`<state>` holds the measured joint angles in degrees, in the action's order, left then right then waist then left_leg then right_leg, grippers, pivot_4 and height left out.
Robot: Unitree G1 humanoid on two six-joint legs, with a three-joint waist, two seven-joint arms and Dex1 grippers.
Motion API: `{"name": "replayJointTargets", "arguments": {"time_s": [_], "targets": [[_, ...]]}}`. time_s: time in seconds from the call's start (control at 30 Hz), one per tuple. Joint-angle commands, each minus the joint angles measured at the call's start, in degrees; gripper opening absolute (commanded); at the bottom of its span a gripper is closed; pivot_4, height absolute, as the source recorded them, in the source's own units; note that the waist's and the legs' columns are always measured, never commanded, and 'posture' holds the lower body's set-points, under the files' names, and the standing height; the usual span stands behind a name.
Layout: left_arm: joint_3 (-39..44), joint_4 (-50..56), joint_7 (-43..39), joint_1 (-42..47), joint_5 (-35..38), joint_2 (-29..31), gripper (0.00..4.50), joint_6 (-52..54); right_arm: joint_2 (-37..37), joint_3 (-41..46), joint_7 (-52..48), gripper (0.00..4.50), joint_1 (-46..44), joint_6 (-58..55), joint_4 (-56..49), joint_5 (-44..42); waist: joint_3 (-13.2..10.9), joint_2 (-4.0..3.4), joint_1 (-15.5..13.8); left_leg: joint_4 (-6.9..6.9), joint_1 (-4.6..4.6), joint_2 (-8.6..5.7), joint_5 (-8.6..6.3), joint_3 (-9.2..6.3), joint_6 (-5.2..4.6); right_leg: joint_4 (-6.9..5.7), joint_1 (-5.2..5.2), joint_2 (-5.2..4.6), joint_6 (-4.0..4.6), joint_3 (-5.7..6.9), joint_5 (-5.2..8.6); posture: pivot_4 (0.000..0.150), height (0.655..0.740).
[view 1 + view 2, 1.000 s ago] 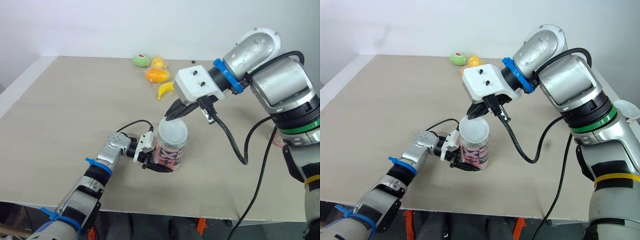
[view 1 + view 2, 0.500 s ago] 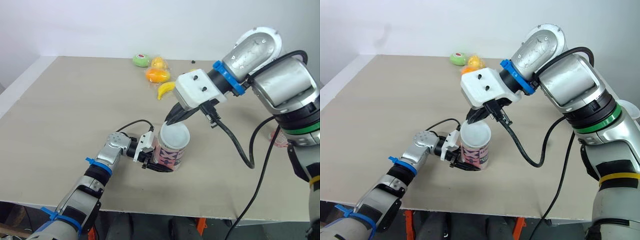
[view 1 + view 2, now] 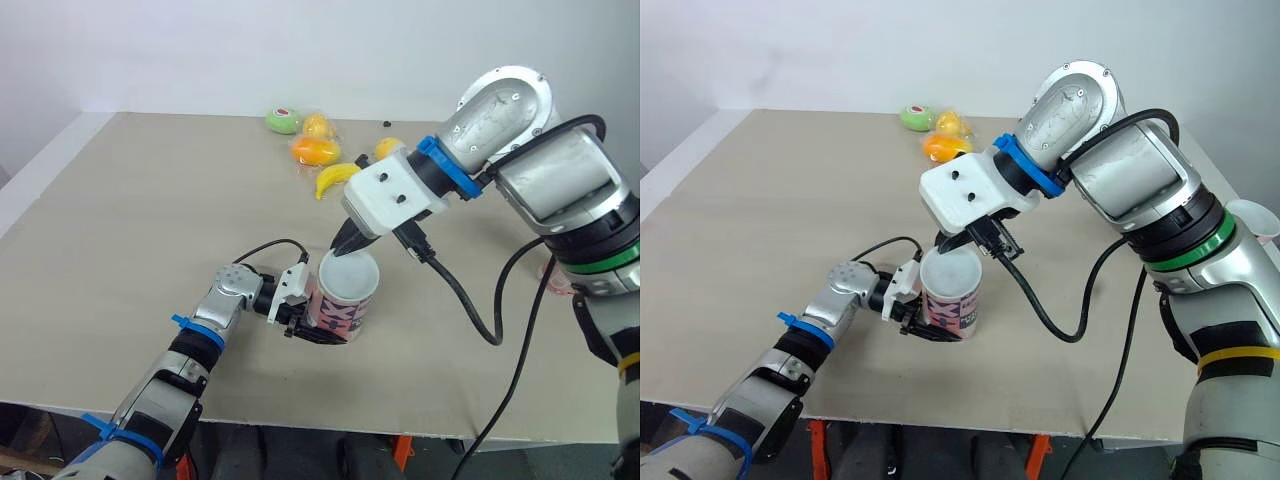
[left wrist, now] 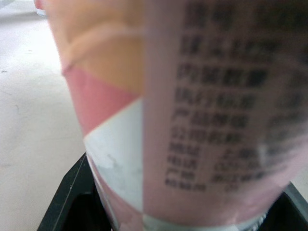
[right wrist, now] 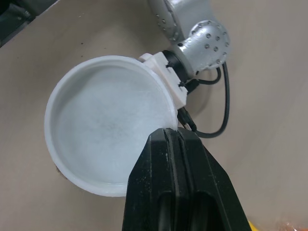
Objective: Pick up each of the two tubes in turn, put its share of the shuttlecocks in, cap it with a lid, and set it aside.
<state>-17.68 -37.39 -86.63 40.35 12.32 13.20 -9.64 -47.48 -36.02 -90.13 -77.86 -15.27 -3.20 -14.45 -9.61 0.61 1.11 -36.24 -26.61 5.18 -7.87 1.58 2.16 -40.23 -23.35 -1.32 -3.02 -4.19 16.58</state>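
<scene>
A pink and white printed tube (image 3: 340, 315) stands upright on the beige table (image 3: 130, 220), near the front edge. My left gripper (image 3: 308, 328) is shut on the tube's lower part from its left side, and a black finger (image 4: 72, 192) shows at each side of the tube in the left wrist view. A white translucent lid (image 3: 348, 272) sits on the tube's top. From above and behind, my right gripper (image 3: 343, 243) is shut on the lid's far rim. In the right wrist view its fingertips (image 5: 173, 139) pinch the edge of the lid (image 5: 106, 125).
Toy fruits lie at the back of the table: a green one (image 3: 283, 121), an orange one (image 3: 315, 150), a banana (image 3: 335, 178) and a yellow one (image 3: 388, 148). A white-rimmed round thing (image 3: 1255, 220) sits at the right edge. A black cable (image 3: 470, 300) hangs from the right wrist.
My right wrist has come lower and turned a little over the tube, with the lid still on the tube's top. The left gripper and the tube have stayed put.
</scene>
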Motion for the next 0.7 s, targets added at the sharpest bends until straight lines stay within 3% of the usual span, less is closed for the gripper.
{"name": "replayJointTargets", "arguments": {"time_s": [0.03, 0.33, 0.37, 0.4, 0.63, 0.67, 0.7], "targets": [[-1.1, -2.6, 1.3, -1.8, -3.4, 1.4, 2.59, 1.1, -1.3, 0.1, -2.4, 0.08, 0.0, 0.4, -2.0, -1.0, 0.0, 0.0, 0.0, 0.0, 0.0, 0.0, 0.0, 0.0, 0.0, 0.0, 0.0, 0.0, 0.0, 0.0, 0.0, 0.15, 0.6946], [-1.0, -2.5, 1.5, -1.9, -3.4, 1.5, 2.59, 1.3, 1.7, 1.4, -0.8, 0.08, 5.3, 1.0, -3.8, 2.3, 0.1, 0.06, 0.0, 0.02, 0.0, -0.01, 0.0, -0.01, 0.0, 0.04, 0.01, 0.0, -0.01, 0.01, 0.02, 0.15, 0.6946], [-0.9, -2.4, 1.6, -1.9, -3.4, 1.5, 2.59, 1.4, 2.4, 1.4, -0.3, 0.68, 6.4, 1.4, -3.4, 3.8, 0.1, 0.07, 0.0, 0.02, 0.01, -0.01, 0.0, -0.01, 0.0, 0.04, 0.02, 0.0, 0.0, 0.01, 0.02, 0.15, 0.6946], [-0.9, -2.4, 1.6, -2.0, -3.4, 1.5, 2.59, 1.4, 2.7, 1.4, -0.2, 0.91, 7.4, 2.3, -3.2, 5.3, 0.1, 0.1, 0.0, 0.03, 0.02, 0.0, 0.0, -0.01, 0.0, 0.04, 0.03, 0.0, -0.03, 0.01, -0.01, 0.15, 0.6946], [-0.7, -1.7, 1.8, -2.4, -3.2, 1.7, 2.59, 1.9, 5.5, 2.5, 0.7, 4.21, 12.5, 2.6, -2.5, 11.1, 0.9, 0.32, 0.1, 0.04, 0.39, 0.04, -0.03, 0.02, 0.04, 0.04, 0.1, 0.01, -0.18, 0.03, 0.2, 0.15, 0.6946], [-0.7, -1.5, 1.9, -2.5, -3.1, 1.7, 2.59, 2.0, 5.7, 2.5, 0.7, 4.48, 13.2, 2.3, -2.9, 11.6, 1.2, 0.38, 0.1, 0.05, 0.43, 0.05, -0.03, 0.03, 0.05, 0.04, 0.11, 0.01, -0.16, 0.03, 0.21, 0.15, 0.6946], [-0.7, -1.3, 2.0, -2.7, -3.1, 1.7, 2.59, 2.1, 5.8, 2.4, 0.7, 4.48, 14.0, 2.5, -3.2, 12.2, 1.4, 0.45, 0.1, 0.07, 0.47, 0.06, -0.04, 0.04, 0.06, 0.04, 0.14, 0.0, -0.14, 0.03, 0.22, 0.15, 0.6946]]}}
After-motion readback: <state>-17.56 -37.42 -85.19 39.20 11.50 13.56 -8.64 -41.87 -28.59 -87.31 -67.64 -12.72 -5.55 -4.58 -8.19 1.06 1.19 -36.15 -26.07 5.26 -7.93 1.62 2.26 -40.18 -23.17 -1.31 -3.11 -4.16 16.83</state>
